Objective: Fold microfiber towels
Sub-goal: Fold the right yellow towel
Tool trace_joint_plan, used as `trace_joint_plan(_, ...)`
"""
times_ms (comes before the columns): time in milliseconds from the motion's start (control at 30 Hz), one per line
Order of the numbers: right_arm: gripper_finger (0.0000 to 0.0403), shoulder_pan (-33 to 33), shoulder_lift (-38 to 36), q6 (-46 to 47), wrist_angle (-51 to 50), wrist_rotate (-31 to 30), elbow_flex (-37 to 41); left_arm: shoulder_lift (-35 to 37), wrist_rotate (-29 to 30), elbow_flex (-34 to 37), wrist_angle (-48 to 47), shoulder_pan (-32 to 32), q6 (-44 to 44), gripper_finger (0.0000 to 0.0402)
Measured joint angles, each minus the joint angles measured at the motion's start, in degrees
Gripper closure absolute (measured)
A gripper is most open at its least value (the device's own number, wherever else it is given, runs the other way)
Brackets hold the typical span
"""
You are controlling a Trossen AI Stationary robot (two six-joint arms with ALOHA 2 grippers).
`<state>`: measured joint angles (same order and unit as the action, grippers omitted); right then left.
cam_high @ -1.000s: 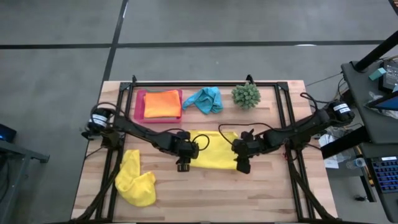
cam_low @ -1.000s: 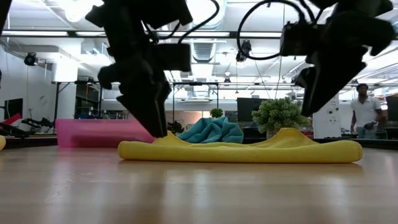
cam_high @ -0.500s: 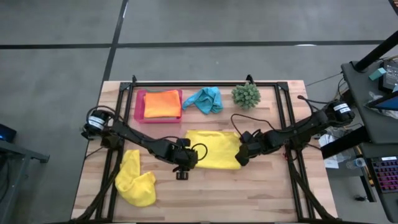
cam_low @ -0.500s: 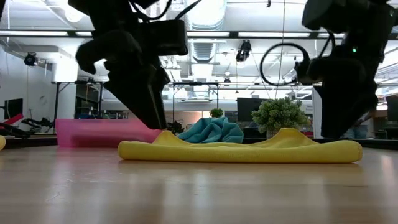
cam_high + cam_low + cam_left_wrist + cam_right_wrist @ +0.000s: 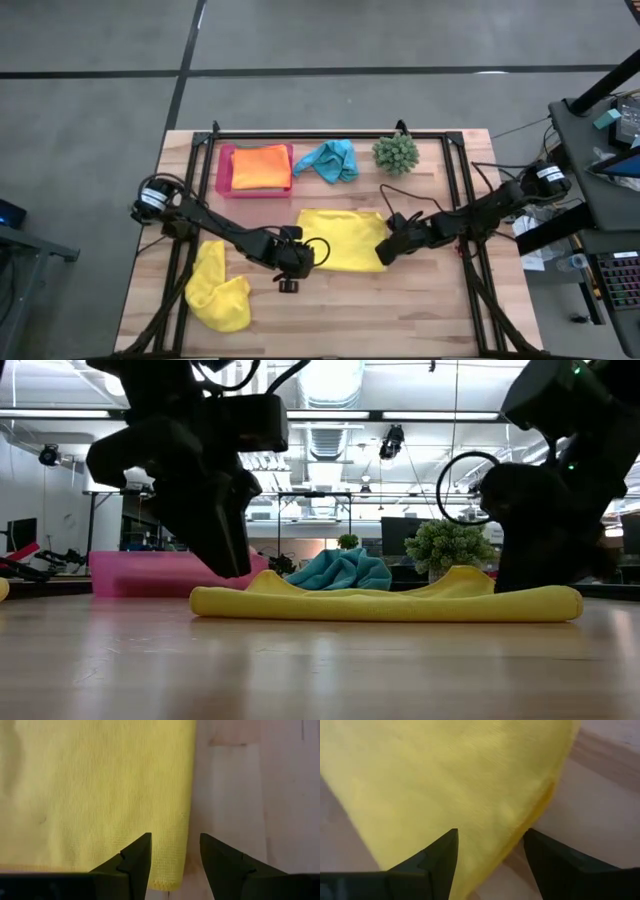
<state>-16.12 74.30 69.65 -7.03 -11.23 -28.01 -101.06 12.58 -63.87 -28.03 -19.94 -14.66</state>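
A yellow towel (image 5: 340,238) lies spread flat mid-table; the low view shows it as a low strip (image 5: 380,602). My left gripper (image 5: 297,265) hangs open just above its near left corner (image 5: 172,870), one finger over the cloth and one over the wood. My right gripper (image 5: 383,252) is open and low at the near right corner (image 5: 520,830), its fingers standing either side of the edge. A second yellow towel (image 5: 218,290) lies crumpled near the front left. An orange towel (image 5: 262,167) rests folded on the pink tray (image 5: 226,170). A turquoise towel (image 5: 330,160) lies bunched at the back. My right gripper (image 5: 490,855) comes slanting down from the table's right onto the flat yellow towel's near right corner. I cannot tell whether its fingers touch the cloth. The towel lies flat on the table.
A spiky green plant ball (image 5: 396,152) stands at the back right. Black frame rails (image 5: 452,190) run along the table's left, right and far sides. Bare wood (image 5: 340,310) shows in front of the flat towel.
My left gripper has drawn toward the table's near edge and a little left, off the middle of the towel's left part to its near left corner. My right gripper has sunk toward the towel's near right corner and rolled about its own axis. The towel has stayed flat.
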Motion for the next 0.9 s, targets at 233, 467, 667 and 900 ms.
trace_joint_plan(233,0.0186,0.30,1.65,-0.35,10.09,-1.28,2.34,0.00,1.56,0.63,0.23,0.00,0.02,0.0249)
trace_joint_plan(467,0.0223,1.04,4.58,-2.73,15.23,-2.55,2.32,0.00,2.73,0.63,0.59,0.02,0.00,0.0249)
trace_joint_plan(667,0.0346,1.16,4.02,-5.69,15.47,-3.71,2.36,0.31,2.75,0.65,-1.19,-0.06,-0.12,0.0249)
trace_joint_plan(900,0.0391,1.16,0.61,-7.74,10.62,-2.61,2.34,2.32,3.92,2.97,-8.96,-0.15,-5.63,0.0249)
